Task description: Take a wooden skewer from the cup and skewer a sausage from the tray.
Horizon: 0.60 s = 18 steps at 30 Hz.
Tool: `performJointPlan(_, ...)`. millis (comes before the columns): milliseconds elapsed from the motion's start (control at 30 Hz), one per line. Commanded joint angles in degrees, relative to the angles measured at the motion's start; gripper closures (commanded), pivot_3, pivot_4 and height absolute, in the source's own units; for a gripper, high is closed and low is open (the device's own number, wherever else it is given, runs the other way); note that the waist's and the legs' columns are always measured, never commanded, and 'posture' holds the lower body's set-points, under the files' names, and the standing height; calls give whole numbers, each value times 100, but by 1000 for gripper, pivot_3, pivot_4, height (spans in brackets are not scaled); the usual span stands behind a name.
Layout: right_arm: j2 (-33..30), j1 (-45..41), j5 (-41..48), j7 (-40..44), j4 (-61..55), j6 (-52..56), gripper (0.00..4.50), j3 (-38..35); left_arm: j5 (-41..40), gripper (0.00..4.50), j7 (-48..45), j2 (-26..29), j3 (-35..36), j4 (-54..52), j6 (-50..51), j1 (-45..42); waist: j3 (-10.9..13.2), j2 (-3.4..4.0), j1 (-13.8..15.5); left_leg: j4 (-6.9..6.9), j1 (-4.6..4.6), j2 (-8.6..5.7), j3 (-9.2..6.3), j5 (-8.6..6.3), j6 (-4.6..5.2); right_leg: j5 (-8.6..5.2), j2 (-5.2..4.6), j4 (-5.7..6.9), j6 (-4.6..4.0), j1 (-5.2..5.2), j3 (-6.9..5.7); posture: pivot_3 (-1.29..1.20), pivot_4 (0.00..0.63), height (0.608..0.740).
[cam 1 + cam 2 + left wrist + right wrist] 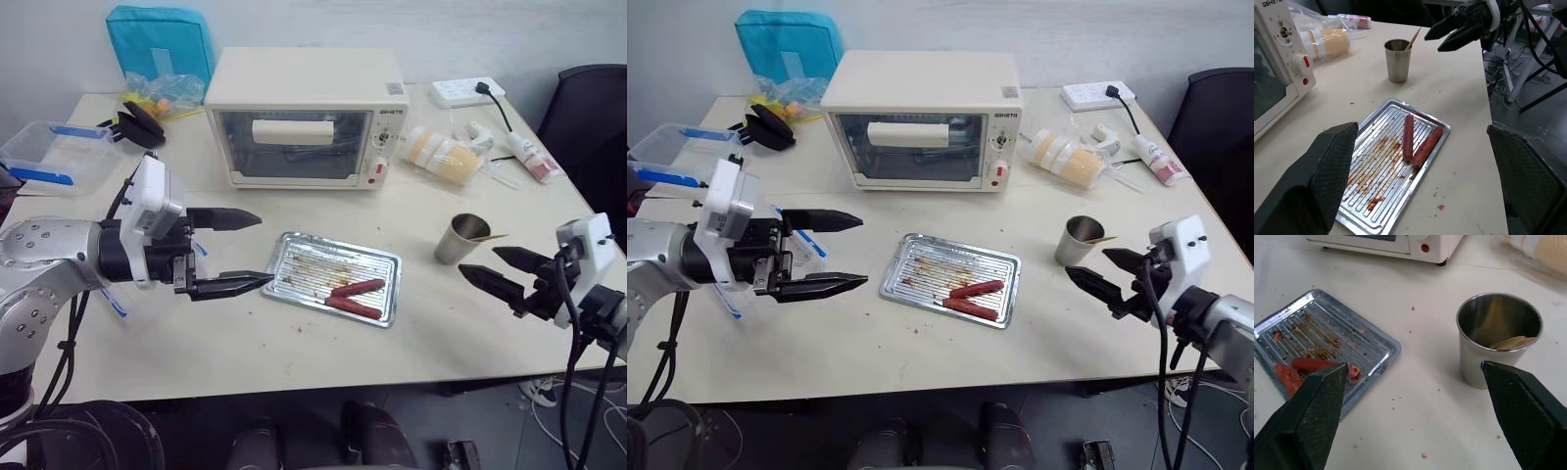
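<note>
Skewer (1415, 37): leans in the cup (460, 238), its tip poking out over the rim toward the right gripper. Judged very light, thin and stiff, likely to snap if bent and to roll or slip between broad pads. Best hold looks like the exposed upper part just above the rim, pinched squarely and drawn out along its own line.

Cup: upright on the table (196, 343), well apart from the tray's right end, near the right gripper. Probably light and smooth, so a sideways nudge could tip it.

Sausages (355, 297): two lie side by side in the tray (294, 250), near its front right corner, touching or almost touching. Judged soft, glossy and greasy, apt to roll on the ridged bottom when pushed from one end.

Tray: flat on the table in front of the oven (306, 117), stained with brown grease.

Left gripper (235, 253): fingers spread wide, empty, held above the table just off the tray's left end; touches nothing.

Right gripper (495, 266): fingers spread wide, empty, pointing toward the cup from its right front side, near it but not touching.

Step in hand: probably the reach for the skewer, not yet taken.
</note>
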Motion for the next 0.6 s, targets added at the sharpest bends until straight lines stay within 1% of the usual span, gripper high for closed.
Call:
performJointPlan(33,40,-148,-37,-96,8,-255,0,177,24,25,4,42,40,-27,-43,-110,0,0,-1,0,0,0,-1,0,0,0,0,0,0,0,0,0,150,740)
performJointPlan(133,35,-304,-135,-192,205,-382,0,280,17,25,13,49,54,-48,-30,-120,0,0,-1,0,0,0,-1,0,1,0,0,-1,0,0,0,0,150,740)
performJointPlan(300,-111,-474,-118,-120,357,-442,0,324,49,25,39,41,44,-38,-56,-136,0,0,0,0,-3,0,-1,0,0,0,0,-2,0,0,-2,0,150,740)
performJointPlan(500,-251,-378,-108,-109,399,-424,0,194,71,25,47,39,44,6,-77,-173,0,0,1,0,-4,0,-2,0,1,0,-1,-3,0,0,-2,0,150,740)
performJointPlan(600,-340,-196,10,-45,282,-298,0,100,98,25,37,32,26,42,-97,-199,0,0,2,0,-5,0,-2,0,1,0,0,-4,0,0,-4,0,150,740)
